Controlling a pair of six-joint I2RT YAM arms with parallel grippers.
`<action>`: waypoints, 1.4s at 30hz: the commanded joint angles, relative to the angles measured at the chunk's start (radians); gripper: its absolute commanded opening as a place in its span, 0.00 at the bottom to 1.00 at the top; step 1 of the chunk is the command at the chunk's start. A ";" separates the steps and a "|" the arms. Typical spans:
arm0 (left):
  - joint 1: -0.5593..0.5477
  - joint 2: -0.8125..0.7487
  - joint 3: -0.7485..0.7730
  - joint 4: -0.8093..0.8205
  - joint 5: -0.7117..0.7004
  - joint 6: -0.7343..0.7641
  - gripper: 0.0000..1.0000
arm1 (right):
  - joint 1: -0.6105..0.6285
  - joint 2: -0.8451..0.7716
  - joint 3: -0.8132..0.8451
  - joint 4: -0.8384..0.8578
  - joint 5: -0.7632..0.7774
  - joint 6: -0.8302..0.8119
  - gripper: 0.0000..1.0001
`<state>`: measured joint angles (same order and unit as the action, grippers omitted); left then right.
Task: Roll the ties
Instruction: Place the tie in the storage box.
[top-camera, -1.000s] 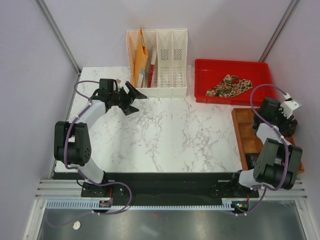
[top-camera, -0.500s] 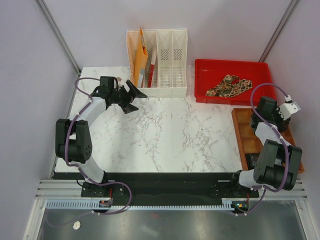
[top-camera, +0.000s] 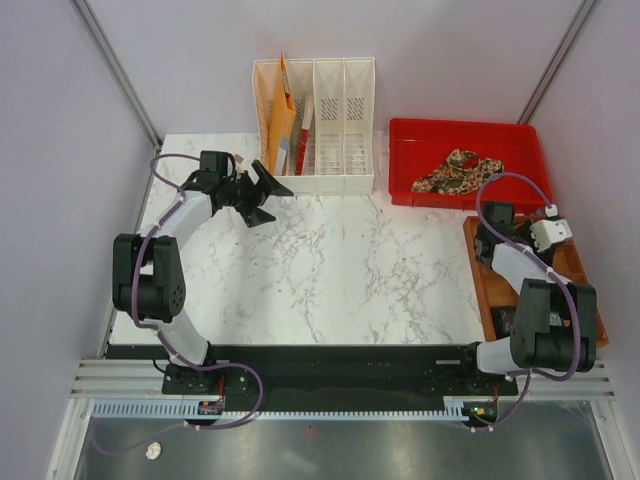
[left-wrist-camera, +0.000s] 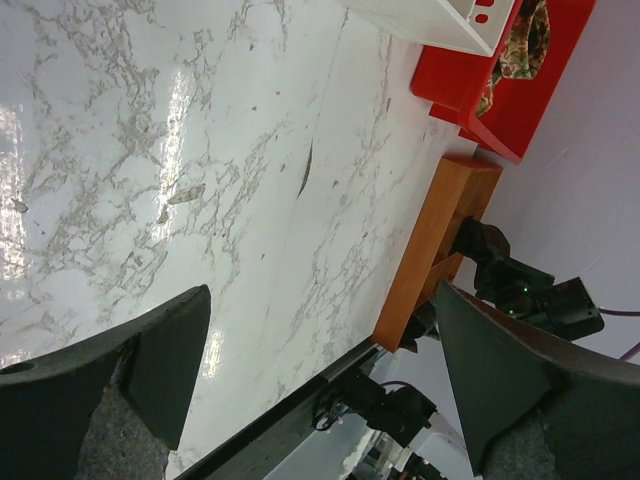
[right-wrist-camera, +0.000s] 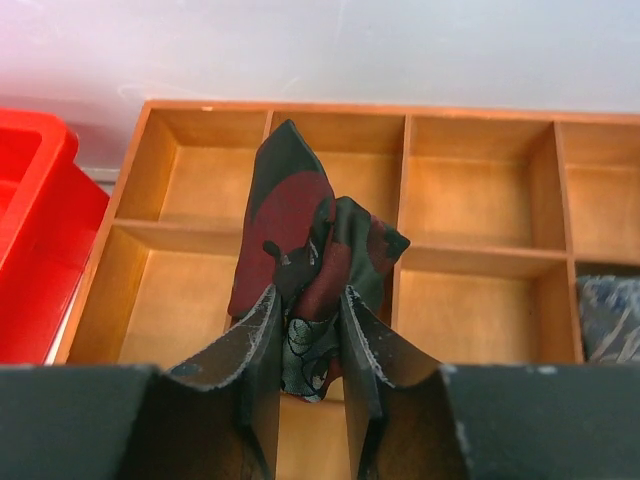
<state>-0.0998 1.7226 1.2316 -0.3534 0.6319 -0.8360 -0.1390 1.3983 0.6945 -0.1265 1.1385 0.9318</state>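
Right claw (right-wrist-camera: 310, 295): mine, and clenched. Both fingers pinch the dark-and-maroon tie (right-wrist-camera: 290, 215) at its lower folds, and the cloth fills the gap between them.
Left claw (left-wrist-camera: 318, 300): released, jaws spread wide with nothing between them, over the marble table (top-camera: 350, 260) near the file rack (top-camera: 315, 120).
Where the tie is: bunched in my right grip above the wooden tray (right-wrist-camera: 480, 108), toward the end beside the red tray (right-wrist-camera: 30, 200). It hangs in front of a divider, so I cannot tell which compartment lies under it.
Other tie: the paisley tie (top-camera: 460, 170) lies crumpled in the red tray, touched by neither claw.
Also in the tray: a grey-blue fabric (right-wrist-camera: 610, 310) shows in a compartment at the right edge of my wrist view, too cropped to say more.
Handling: I judge it light, soft and slick — it holds no shape by itself, and the folds above my fingers splay apart rather than sitting as a tight coil.
Where to hold: across the whole stack of layers, low and centred, as now. A pinch on one outer layer would probably let the rest slide out.
Heading: the bundle stands out from my fingertips, a pointed end leading toward the far row of compartments.
Long axis: it is not stretched out as a strip — the bundle's longer dimension runs in line with my fingers, along the tray's shorter direction in my wrist view.
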 joint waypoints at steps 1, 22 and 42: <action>0.008 0.008 0.039 -0.012 0.012 0.040 1.00 | 0.029 0.033 0.060 -0.114 0.053 0.165 0.00; 0.008 0.019 0.048 -0.021 -0.003 0.046 1.00 | 0.085 0.007 0.057 -0.340 0.024 0.320 0.00; 0.011 0.032 0.049 -0.027 -0.005 0.048 1.00 | -0.022 0.099 0.034 -0.252 -0.002 0.188 0.07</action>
<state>-0.0956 1.7443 1.2449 -0.3695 0.6296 -0.8238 -0.1261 1.4773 0.7563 -0.3557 1.1221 1.1526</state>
